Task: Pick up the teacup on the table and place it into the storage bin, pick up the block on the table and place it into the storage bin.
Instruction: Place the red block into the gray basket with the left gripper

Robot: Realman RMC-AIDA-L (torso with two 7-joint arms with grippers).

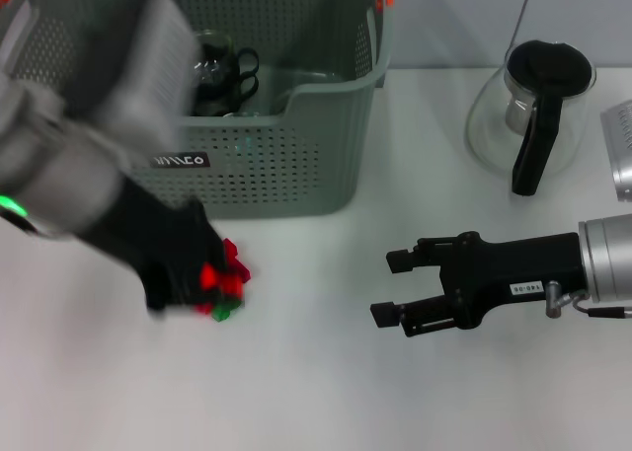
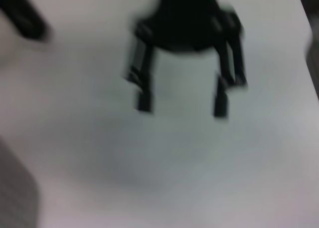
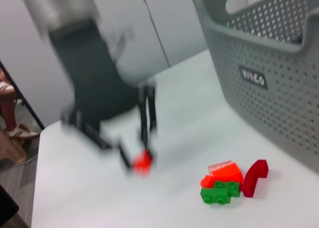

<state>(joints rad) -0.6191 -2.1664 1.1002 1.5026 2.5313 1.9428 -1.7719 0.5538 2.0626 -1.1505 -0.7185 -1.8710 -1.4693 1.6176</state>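
The teacup (image 1: 213, 68), clear glass with a dark handle, lies inside the grey-green storage bin (image 1: 296, 165) at the back of the table. The block (image 1: 229, 281), a cluster of red, orange and green bricks, lies on the table in front of the bin; the right wrist view shows the block (image 3: 227, 184) untouched, near the bin (image 3: 279, 93). My left gripper (image 1: 202, 291) hovers blurred just left of the block, nearly closed and holding a red brick, and the left gripper (image 3: 137, 148) shows in the right wrist view too. My right gripper (image 1: 388, 288) rests open over the table at right; the left wrist view shows the right gripper (image 2: 182, 107) from afar.
A glass teapot (image 1: 538, 106) with a black handle stands at the back right. A metal cylinder (image 1: 618, 150) sits at the right edge. White tabletop (image 1: 316, 392) stretches between the two arms and toward the front.
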